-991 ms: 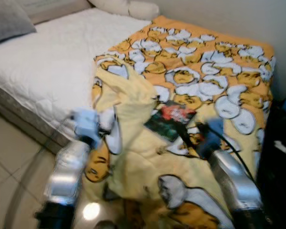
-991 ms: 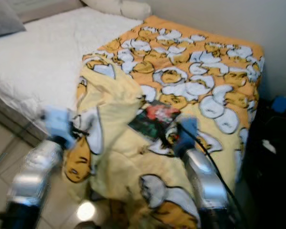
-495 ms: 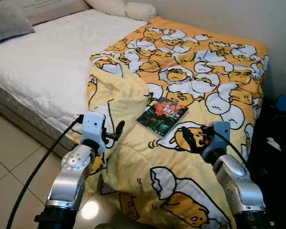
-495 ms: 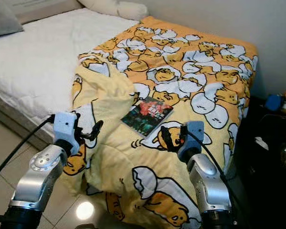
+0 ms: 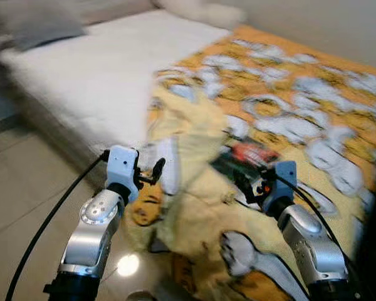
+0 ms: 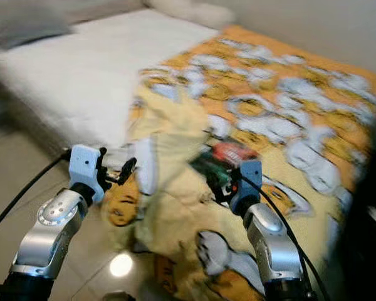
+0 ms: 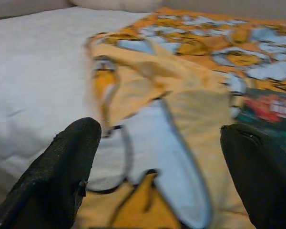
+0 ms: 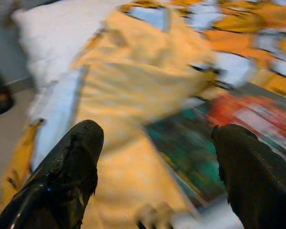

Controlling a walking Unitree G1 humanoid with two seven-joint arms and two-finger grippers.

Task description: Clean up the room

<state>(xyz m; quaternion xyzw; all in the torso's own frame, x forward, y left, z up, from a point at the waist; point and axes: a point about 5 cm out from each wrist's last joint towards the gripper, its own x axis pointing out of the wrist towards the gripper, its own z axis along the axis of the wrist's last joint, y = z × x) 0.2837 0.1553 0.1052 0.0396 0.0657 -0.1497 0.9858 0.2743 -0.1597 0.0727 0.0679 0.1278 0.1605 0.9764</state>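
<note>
A blurred view of a bed (image 5: 81,81) whose rumpled yellow blanket (image 5: 194,207) hangs over its edge. A book (image 5: 247,160) lies on the blanket, just beyond the right end effector (image 8: 152,167), fingers apart. The left end effector (image 7: 157,167), also apart, faces a blanket fold. Reaching amid this blur risks snagging cloth or pushing the book off.

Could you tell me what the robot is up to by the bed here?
The robot stands at the side of the bed, both arms raised toward a rumpled yellow blanket with an egg-character print. The left tool and right tool are open and hold nothing. A book lies on the blanket just ahead of the right tool. The head views are blurred.
</note>
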